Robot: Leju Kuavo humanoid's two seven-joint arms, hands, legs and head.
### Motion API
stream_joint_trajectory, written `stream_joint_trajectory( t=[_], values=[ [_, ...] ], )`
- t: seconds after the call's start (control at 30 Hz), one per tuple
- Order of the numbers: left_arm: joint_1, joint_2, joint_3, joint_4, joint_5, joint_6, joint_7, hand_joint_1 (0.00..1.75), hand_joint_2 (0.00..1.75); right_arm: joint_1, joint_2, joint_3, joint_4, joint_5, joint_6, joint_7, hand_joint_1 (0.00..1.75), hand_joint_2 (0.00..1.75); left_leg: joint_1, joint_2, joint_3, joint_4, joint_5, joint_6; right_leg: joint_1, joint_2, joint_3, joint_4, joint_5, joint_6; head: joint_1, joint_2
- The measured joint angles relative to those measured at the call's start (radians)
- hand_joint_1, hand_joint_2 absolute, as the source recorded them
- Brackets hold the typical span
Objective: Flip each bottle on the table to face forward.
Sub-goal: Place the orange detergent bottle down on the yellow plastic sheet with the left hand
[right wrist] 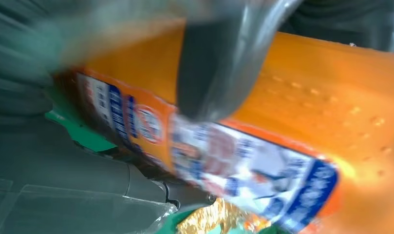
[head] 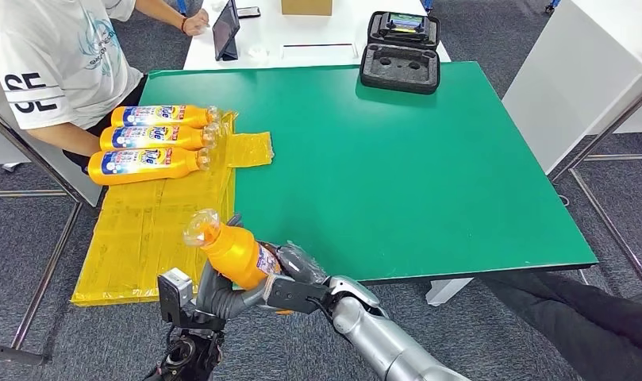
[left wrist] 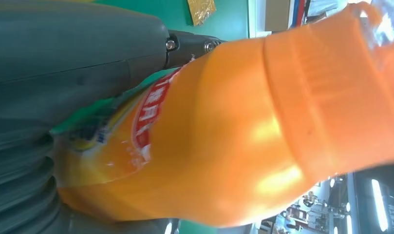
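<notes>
Inspector: Start at the hands. What has hold of what?

Onlooker: Both are on one orange bottle (head: 232, 252), held off the near edge of the table (head: 428, 182), close to its near-left corner. The left robot hand (head: 214, 292) cups it from beneath with fingers wrapped round the body. The right robot hand (head: 295, 279) closes on the base end; a dark finger (right wrist: 209, 73) lies across the bottle just above the label (right wrist: 224, 165).

Inspector: Step in hand?

Onlooker: I judge it mid-turn: lifted, tilted, clear-wrapped cap (head: 200, 227) pointing up and away toward the far-left.

Inspector: What does the next move call for?

Onlooker: Rolling the bottle until the printed front faces up, then laying it down on the yellow sheet (head: 155, 230) along the left edge, nearer than the row. One hand would need to let go first, without the smooth plastic slipping.

Inspector: Condition of the bottle?

Onlooker: Glossy orange, ribbed shoulder, blue, white and red label. The right wrist view is blurred, so the print cannot be read.

Inspector: And outward?

Onlooker: Three bottles (head: 147, 136) lie side by side by the left edge, labels up, caps toward the table's middle. A person (head: 55, 63) sits beside them; a black case (head: 400, 49) sits at the far edge.
</notes>
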Motion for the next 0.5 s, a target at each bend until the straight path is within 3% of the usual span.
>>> stream_joint_trajectory(
  t=[0.2, 0.5],
  values=[
    [0.005, 0.000, 0.001, 0.000, 0.021, -0.012, 0.002, 1.73, 1.75, -0.020, 0.005, 0.016, 0.041, 0.009, -0.002, 0.005, 1.75, 1.75, 0.000, 0.000, 0.000, 0.000, 0.000, 0.000, 0.000, 0.000, 0.000, 0.000, 0.000, 0.000, 0.000, 0.000],
    [0.011, 0.000, 0.008, 0.000, 0.049, -0.025, 0.014, 1.75, 1.75, -0.020, 0.008, 0.018, 0.056, 0.015, -0.010, 0.005, 1.74, 1.75, 0.000, 0.000, 0.000, 0.000, 0.000, 0.000, 0.000, 0.000, 0.000, 0.000, 0.000, 0.000, 0.000, 0.000]
  ],
)
